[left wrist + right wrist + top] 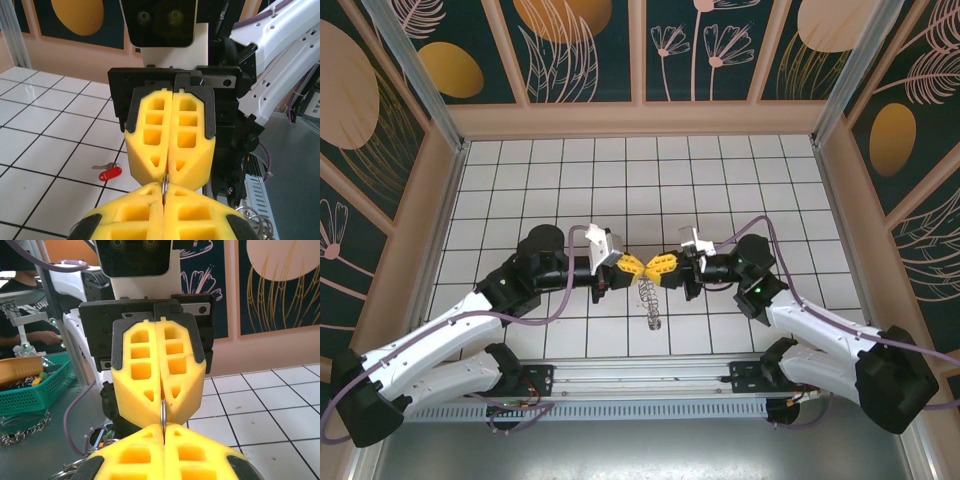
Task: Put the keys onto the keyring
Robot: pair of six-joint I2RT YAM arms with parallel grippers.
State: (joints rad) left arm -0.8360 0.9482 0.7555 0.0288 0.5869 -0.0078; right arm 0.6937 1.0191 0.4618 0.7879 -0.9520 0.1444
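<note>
White tiled table (620,180) inside a box of dark walls w/ flower panels (580,50). In the middle the left gripper (633,266) and the right gripper (660,266) meet tip to tip, above the tiles. Both have their yellow fingers pressed together, and each pair pinches the same thin metal edge of the keyring (164,186). In the wrist views this edge stands upright between the two noses. Its chain (652,302) hangs down under the meeting point, approx. to the table. The key (109,173), w/ red head, lies flat on a tile, apart from both grippers and held by nothing.

My judgement: no key is on the ring yet, and both arms are busy w/ the ring. If one gripper lets go to fetch the key, the ring can turn or slip in the other pinch, because the contact is only a narrow wire. If the arms pull in diff. directions, the ring may jump out. The key is small and flat, so the fingers may scrape the tile and push it away.
</note>
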